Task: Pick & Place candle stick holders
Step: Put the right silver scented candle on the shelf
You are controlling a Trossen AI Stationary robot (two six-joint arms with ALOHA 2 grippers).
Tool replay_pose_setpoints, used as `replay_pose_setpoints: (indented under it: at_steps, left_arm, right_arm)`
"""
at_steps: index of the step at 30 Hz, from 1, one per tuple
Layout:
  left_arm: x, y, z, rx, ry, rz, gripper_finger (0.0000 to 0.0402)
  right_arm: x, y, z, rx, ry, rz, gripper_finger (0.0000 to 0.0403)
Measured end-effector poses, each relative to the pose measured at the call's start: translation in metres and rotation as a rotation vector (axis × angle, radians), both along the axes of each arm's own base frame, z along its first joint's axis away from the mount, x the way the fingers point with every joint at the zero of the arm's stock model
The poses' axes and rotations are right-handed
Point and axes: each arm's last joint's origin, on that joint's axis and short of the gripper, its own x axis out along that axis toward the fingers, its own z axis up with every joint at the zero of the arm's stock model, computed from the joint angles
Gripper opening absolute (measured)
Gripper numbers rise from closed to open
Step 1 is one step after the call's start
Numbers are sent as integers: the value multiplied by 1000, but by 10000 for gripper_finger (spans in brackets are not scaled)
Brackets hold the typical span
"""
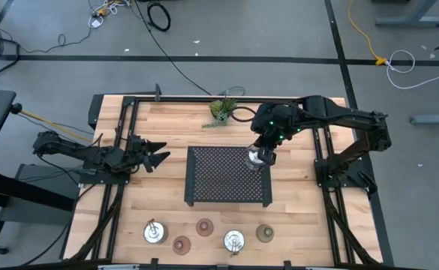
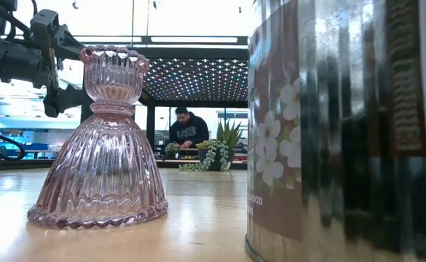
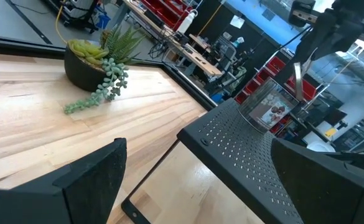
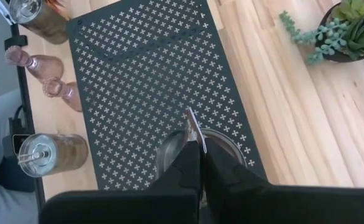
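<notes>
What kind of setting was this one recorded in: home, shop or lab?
Most likely a robotics lab or workshop. The wooden table sits inside a metal frame on a bare grey floor strewn with cables, and red parts shelving and other equipment stand beyond it.

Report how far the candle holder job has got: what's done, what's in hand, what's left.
Done: nothing stands free on the black perforated stand yet. In hand: the right tool is shut on a silver holder over the stand's far right corner, at or just above its top. Left: five holders wait along the near edge, from a silver one to the olive one. The left tool waits open, left of the stand.
</notes>
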Motion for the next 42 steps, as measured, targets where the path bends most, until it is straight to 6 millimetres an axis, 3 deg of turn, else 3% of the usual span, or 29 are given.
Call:
replay_pose_setpoints:
  at_steps: [5,24,33,42]
  left_arm:
    - [0,0,0,0,0,0,399]
    - [0,0,0,0,0,0,399]
    - [0,0,0,0,0,0,399]
    - [0,0,0,0,0,0,399]
  right_arm:
    - [-1,0,-1,-1,13,-1,2]
    - [-1,0,-1,-26,11,-12,100]
    - [-4,5,-2,-12,49,-21,118]
    - [3,24,-36,-37,126,14,119]
